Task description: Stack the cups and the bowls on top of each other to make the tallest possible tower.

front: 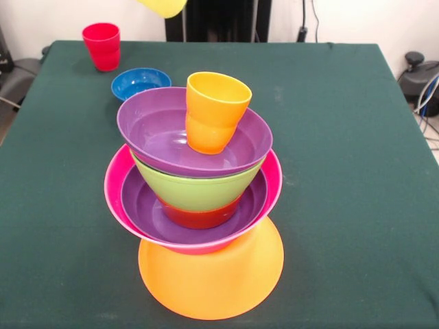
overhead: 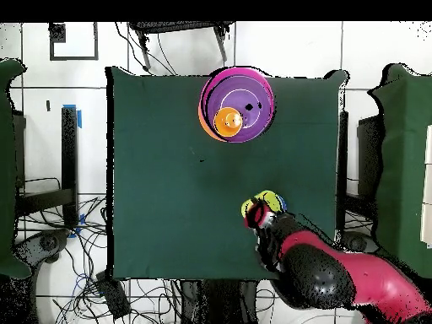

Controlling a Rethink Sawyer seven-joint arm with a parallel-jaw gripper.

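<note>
The tower stands near the table's front edge on an upturned large orange bowl (front: 212, 277). On it are nested the hot pink bowl (front: 273, 179), a purple bowl (front: 140, 205), the small red-orange bowl (front: 199, 218), the lime green bowl (front: 195, 190) and a second purple bowl (front: 154, 123). The orange cup (front: 214, 110) stands tilted in the top purple bowl. The tower also shows in the overhead view (overhead: 236, 105). The red cup (front: 101, 46) and the blue bowl (front: 139, 82) sit at the far left. My gripper (overhead: 261, 211) holds the pale yellow cup (front: 163, 5) in the air above the table's far edge.
The green table (front: 343, 171) carries nothing else. My red arm (overhead: 337, 274) reaches in over the table's edge on the base side in the overhead view. Cables and furniture lie around the table on the floor.
</note>
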